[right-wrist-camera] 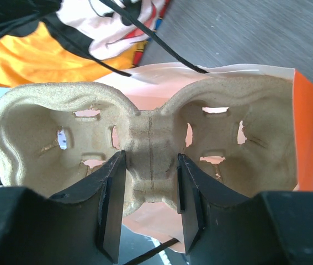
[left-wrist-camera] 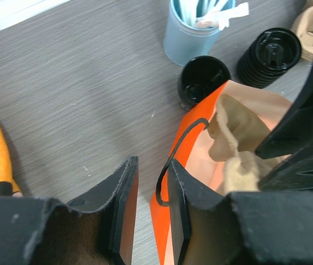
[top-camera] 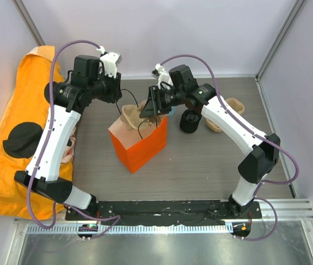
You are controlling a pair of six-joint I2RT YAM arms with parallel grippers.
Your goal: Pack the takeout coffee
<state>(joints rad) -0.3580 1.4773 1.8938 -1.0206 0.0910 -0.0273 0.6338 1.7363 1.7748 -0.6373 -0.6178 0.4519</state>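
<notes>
An orange paper bag (top-camera: 139, 146) stands open in the middle of the table. Above its mouth my right gripper (top-camera: 148, 107) is shut on the middle ridge of a tan cardboard cup carrier (right-wrist-camera: 145, 127). In the right wrist view that gripper (right-wrist-camera: 149, 185) holds the carrier over the bag's pale inside, with the orange wall (right-wrist-camera: 308, 138) at the right. My left gripper (left-wrist-camera: 150, 171) is open at the bag's black handle (left-wrist-camera: 170, 160). A black takeout cup (left-wrist-camera: 200, 83) stands on the table just beyond the bag.
A blue cup of stirrers (left-wrist-camera: 192, 33), a stack of black lids (left-wrist-camera: 269, 55) and more tan carriers (top-camera: 231, 107) sit behind and to the right of the bag. An orange cloth (top-camera: 12, 143) with a black disc covers the table's left side.
</notes>
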